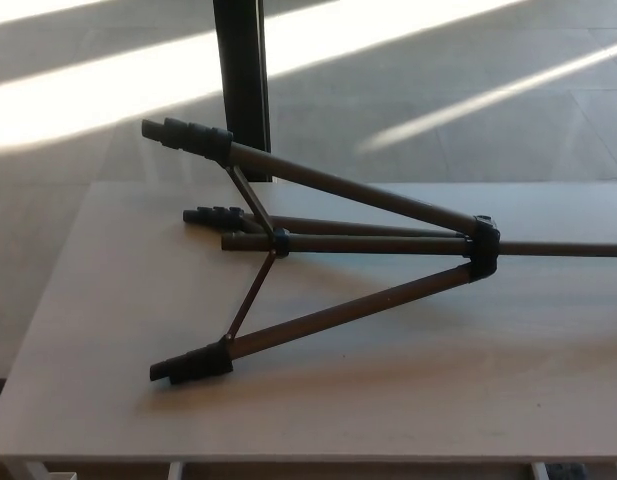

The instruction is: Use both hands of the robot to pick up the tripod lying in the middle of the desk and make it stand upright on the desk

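Head view gives you the tripod (318, 265) lying on its side across the middle of the desk (408, 390), legs spread and pointing toward the robot's left. You can follow all three brown legs back to the black collar (483, 250) on the right, where they join. The near leg (333, 315) runs down and leftward, and its black ribbed foot (191, 364) rests on the desk close to the front edge. The far leg (338, 187) rises up and leftward, and its foot (186, 136) hangs past the desk's back edge, in front of the floor. The middle leg (358, 229) lies flat between the two, its foot (214, 216) on the desk top. Thin braces (250, 298) link the legs to a small hub (279, 241) on the centre pole (368, 244). From the collar the pole runs on rightward and leaves the picture, so you cannot see the head end.

Neither of the robot's hands shows in this view, so you have nothing to go on for whether they are open or closed; nothing is touching the tripod.

Beyond the desk you see a dark upright post (241, 85) standing on the grey floor (488, 60), just behind the far leg. Bright bands of sunlight (98, 100) cross the floor at a slant. At the desk's lower edge, bits of a white frame (28, 468) seem to peek out, though they are too cropped to be sure.
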You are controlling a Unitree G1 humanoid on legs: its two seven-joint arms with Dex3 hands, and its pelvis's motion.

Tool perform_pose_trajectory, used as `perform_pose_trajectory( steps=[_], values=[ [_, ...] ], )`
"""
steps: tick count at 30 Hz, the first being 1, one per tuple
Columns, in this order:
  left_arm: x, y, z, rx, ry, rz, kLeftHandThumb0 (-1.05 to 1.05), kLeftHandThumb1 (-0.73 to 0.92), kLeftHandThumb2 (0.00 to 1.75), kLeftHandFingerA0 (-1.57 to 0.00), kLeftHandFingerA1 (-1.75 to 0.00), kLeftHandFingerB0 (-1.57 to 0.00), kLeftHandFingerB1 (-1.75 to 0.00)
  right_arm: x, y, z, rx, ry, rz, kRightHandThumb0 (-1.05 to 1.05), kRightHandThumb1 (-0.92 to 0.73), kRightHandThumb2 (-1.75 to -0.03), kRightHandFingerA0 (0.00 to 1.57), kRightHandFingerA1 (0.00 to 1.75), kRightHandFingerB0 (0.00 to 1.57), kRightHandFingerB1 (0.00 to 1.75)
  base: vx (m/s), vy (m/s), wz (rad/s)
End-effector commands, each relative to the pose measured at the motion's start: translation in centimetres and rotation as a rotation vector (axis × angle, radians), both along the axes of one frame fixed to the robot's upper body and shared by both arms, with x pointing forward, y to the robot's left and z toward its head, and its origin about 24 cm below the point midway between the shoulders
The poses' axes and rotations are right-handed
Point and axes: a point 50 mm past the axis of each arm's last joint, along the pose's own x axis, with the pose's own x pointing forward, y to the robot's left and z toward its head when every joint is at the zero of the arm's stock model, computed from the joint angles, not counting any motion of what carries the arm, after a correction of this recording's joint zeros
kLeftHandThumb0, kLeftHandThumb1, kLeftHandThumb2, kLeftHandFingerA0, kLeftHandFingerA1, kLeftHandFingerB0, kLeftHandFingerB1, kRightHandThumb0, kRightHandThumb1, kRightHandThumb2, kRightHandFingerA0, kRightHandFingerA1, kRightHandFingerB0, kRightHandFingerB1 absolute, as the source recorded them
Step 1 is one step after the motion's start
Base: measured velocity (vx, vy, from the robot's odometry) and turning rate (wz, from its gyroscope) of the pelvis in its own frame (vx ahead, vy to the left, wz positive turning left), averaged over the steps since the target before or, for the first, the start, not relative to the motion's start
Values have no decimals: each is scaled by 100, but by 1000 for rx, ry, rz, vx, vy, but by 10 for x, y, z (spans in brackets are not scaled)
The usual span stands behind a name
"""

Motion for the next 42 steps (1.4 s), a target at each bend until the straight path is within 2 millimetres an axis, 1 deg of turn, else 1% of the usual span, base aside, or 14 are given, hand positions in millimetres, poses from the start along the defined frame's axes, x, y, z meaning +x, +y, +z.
perform_pose_trajectory(
  steps=[1, 3, 4, 5, 10, 13, 17, 20, 22, 26, 29, 31, 36, 42],
  values=[
    [56, -51, 137, 79, -651, -73, -78, 73, 62, -68, -62, -63, -50, 29, 89, 125, -9, -676, 67, -74, -73, -62, 42, 62, 40, 38, 0, 0, 0],
    [65, -61, 149, 107, -690, -99, -80, 71, 62, -73, -61, -69, -49, 35, 101, 130, -8, -714, 125, -74, -72, -63, 43, 63, 41, 38, 0, 0, 0],
    [77, -70, 162, 123, -739, -126, -81, 68, 62, -79, -57, -74, -45, 42, 117, 134, -12, -768, 177, -77, -59, -98, 50, 70, 39, 51, 0, 0, 0],
    [81, -76, 168, 123, -771, -138, -79, 68, 61, -80, -56, -74, -44, 45, 126, 136, 7, -792, 191, -73, -70, -62, 56, 71, 48, 40, 0, 0, 0],
    [97, -115, 202, 190, -889, -289, -77, 70, 61, -70, -63, -60, -48, 54, 169, 145, 77, -925, 333, -68, -71, -61, 58, 96, 51, 58, 0, 0, 0],
    [104, -137, 212, 207, -907, -321, -78, 73, 61, -67, -65, -55, -50, 62, 183, 142, 61, -904, 406, -69, -72, -62, 54, 96, 46, 58, 0, 0, 0],
    [108, -149, 217, 229, -912, -365, -70, 77, 63, -65, -66, -56, -52, 69, 192, 135, 96, -844, 454, -66, -77, -63, 52, 100, 42, 62, 0, 0, 0],
    [112, -163, 225, 247, -933, -488, -67, 76, 63, -60, -69, -53, -54, 77, 200, 127, 107, -789, 503, -65, -78, -64, 51, 106, 39, 65, 0, 0, 0],
    [113, -173, 230, 261, -923, -523, -63, 76, 62, -60, -65, -52, -53, 81, 204, 122, 138, -757, 512, -63, -77, -63, 58, 102, 50, 64, 0, 0, 0],
    [118, -191, 241, 319, -919, -606, -63, 75, 62, -59, -67, -52, -54, 89, 212, 116, 159, -690, 580, -66, -76, -63, 60, 102, 54, 64, 0, 0, 0],
    [126, -210, 255, 362, -956, -724, -55, 75, 62, -74, -90, -57, -60, 96, 217, 103, 188, -599, 602, -69, -72, -61, 68, 105, 55, 65, 0, 0, 0],
    [132, -215, 260, 399, -932, -733, -55, 75, 63, -73, -94, -61, -57, 96, 220, 96, 196, -549, 578, -70, -72, -62, 67, 108, 58, 66, 0, 0, 0],
    [145, -226, 272, 512, -910, -796, -58, 75, 62, -75, -78, -64, -49, 103, 225, 76, 256, -449, 579, -69, -72, -62, 62, 112, 56, 65, 0, 0, 0],
    [163, -253, 293, 565, -924, -879, -53, 72, 61, -74, -82, -68, -53, 121, 223, 48, 347, -272, 537, -71, -71, -61, 58, 102, 53, 59, 0, 0, 0]
  ],
)
